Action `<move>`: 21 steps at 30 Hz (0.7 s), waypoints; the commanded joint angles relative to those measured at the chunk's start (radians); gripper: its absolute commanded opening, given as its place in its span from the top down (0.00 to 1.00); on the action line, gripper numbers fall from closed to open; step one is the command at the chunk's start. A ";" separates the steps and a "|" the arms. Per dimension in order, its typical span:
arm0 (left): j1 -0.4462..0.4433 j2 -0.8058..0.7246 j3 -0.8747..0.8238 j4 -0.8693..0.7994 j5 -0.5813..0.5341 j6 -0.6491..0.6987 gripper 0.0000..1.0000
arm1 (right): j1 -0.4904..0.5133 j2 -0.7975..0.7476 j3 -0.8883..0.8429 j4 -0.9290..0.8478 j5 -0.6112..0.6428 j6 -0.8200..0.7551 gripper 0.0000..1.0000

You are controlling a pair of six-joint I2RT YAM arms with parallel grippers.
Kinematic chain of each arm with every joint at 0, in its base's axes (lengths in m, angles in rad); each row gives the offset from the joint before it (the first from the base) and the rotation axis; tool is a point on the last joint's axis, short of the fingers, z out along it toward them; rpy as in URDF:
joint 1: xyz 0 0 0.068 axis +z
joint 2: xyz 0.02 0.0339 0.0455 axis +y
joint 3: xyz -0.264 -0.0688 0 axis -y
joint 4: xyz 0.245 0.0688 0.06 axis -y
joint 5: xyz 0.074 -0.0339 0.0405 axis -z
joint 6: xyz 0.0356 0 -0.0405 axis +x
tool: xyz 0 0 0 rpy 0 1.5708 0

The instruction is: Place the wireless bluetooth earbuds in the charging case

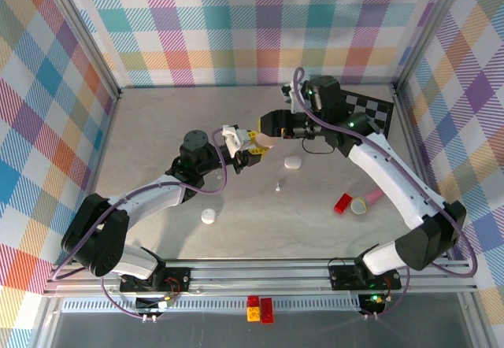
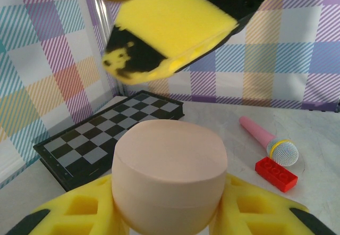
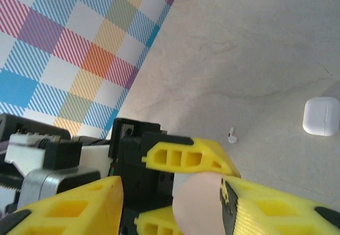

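the left fingers [image 2: 249,206] hold the pale pink case [image 2: 170,176] by its lower half, and its lid looks closed, with the seam showing just above them. the right fingers [image 3: 69,208] stand parted around its top: one seems to lie against the case and the other is well clear, so they pinch nothing. one white earbud [image 3: 231,135] lies on the table [image 3: 255,43] beyond both sets of fingers, near a white case [image 3: 321,116]. the step looks like opening the lid. to do it well, grip firmly below the seam, set the right fingers on the lid alone, and hinge it up gently so the smooth case neither twists nor slips.
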 commanded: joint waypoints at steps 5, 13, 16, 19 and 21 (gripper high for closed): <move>-0.010 -0.034 -0.016 0.076 -0.005 -0.015 0.65 | -0.087 -0.139 -0.171 0.220 -0.060 0.164 0.35; -0.003 -0.032 -0.025 0.164 0.008 -0.072 0.64 | -0.173 -0.131 -0.356 0.475 -0.323 0.435 0.26; -0.003 -0.038 -0.022 0.166 0.011 -0.079 0.64 | -0.173 -0.099 -0.390 0.579 -0.410 0.513 0.26; -0.003 -0.038 -0.018 0.169 0.016 -0.085 0.64 | -0.168 -0.066 -0.432 0.707 -0.444 0.601 0.28; -0.003 -0.035 -0.015 0.169 0.019 -0.087 0.64 | -0.159 -0.042 -0.454 0.804 -0.461 0.658 0.30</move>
